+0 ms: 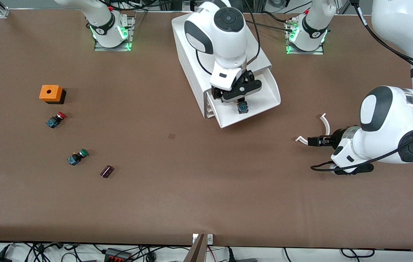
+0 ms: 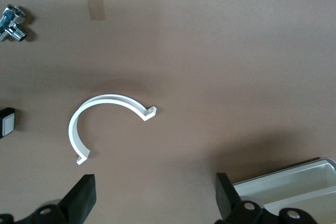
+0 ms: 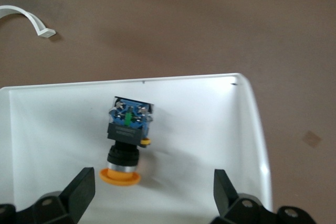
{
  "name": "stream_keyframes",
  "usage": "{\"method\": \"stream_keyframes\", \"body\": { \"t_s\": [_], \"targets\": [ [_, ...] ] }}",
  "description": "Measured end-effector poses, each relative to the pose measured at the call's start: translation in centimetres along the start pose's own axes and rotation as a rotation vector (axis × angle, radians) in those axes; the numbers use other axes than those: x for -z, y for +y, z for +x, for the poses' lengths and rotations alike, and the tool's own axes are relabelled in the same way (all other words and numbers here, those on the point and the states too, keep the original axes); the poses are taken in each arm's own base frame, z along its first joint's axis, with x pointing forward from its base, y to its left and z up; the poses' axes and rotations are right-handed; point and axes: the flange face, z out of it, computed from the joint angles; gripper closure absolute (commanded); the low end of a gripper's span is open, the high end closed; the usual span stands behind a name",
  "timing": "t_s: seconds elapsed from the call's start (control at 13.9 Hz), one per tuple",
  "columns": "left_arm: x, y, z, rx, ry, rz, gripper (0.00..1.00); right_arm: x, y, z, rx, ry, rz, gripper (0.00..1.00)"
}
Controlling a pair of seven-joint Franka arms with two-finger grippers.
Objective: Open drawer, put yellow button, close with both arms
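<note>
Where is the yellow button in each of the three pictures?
Front view: the yellow button lies in the open drawer, under the right hand.
Right wrist view: it lies on the drawer floor, between the open fingers.
Left wrist view: not in it.
Shared landmark: the white curved clip.

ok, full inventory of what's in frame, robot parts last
drawer: 1, white, pulled open at the top of the cabinet
cabinet: 1, white, between the arm bases
yellow button: 1, yellow cap, lying in the drawer
red button: 1, toward the right arm's end
green button: 1, nearer the camera than the red button
orange box: 1, beside the red button
dark block: 1, beside the green button
curved clip: 1, white, before the left tool
right tool: open, over the drawer
left tool: open, waiting low over the table
</note>
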Motion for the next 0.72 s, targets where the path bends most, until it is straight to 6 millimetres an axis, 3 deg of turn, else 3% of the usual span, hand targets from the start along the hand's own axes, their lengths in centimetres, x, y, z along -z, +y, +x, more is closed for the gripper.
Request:
{"method": "stream_keyframes", "body": {
  "t_s": [0.14,0.29,0.5,0.72],
  "targets": [
    [-0.2,1.3,-0.3,0.044,-0.001,0.005,0.0,3.3,3.2,1.2,-0.046,0.016,-0.042,0.0],
    [-0.6,4.4,-1.2,0.08,0.004,0.017,0.0,5.6,8.0,2.8,-0.117,0.032,-0.094,0.0],
    [-1.6,9.1,-2.0,0.097,0.057,0.015,0.0,4.8,16.4,5.2,-0.216,-0.029,-0.17,0.0],
    [-4.2,12.5,-2.5,0.104,0.087,0.008,0.0,3.2,27.9,7.0,-0.266,-0.136,-0.2,0.0]
  ]
}}
